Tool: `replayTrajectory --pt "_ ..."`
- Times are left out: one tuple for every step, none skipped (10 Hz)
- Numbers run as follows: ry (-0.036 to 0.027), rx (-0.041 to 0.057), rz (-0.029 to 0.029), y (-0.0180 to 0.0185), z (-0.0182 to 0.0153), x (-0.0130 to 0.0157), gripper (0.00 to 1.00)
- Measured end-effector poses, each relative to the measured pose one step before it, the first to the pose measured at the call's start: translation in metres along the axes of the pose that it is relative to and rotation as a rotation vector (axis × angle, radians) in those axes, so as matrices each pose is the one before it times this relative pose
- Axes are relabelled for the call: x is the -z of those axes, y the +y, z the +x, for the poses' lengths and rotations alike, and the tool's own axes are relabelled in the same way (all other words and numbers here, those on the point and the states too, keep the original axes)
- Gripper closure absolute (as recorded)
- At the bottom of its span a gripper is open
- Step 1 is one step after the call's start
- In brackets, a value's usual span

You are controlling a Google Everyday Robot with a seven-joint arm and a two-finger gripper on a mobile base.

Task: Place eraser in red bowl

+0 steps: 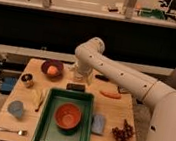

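Though dimly lit, looks like a workroom, pale rails [43,53] behind. Light wooden bench [118,110] up front. White jointed robot arm [125,79] reaching in from the right of the view. Green rectangular plastic tray [47,135] mid-bench, holding the round orange-red bowl [68,116]. Jaws at the arm's tip, just behind the small flat black eraser [75,87]; clenched or released, cannot tell. Eraser flat on bare wood just beyond the tray's far edge, long axis left-right.
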Motion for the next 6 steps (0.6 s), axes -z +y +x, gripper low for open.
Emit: replayTrajectory --pt "-0.00110 -0.00250 0.00292 0.00058 0.00217 -0.00196 0.20" --pt "0.00211 0.00036 0.00319 0.00014 0.00185 -0.00218 0.20" --pt "0.00230 -0.00146 0.00139 0.00073 0.00181 -0.00258 0.20" --pt "0.00234 -0.00175 -0.00109 0.00115 0.00174 -0.00296 0.20" --pt "-0.00069 -0.00340 -0.00260 0.00159 0.00130 -0.00450 0.20" --pt "-0.00151 -0.00518 -0.00029 0.00198 0.00155 -0.00508 0.20"
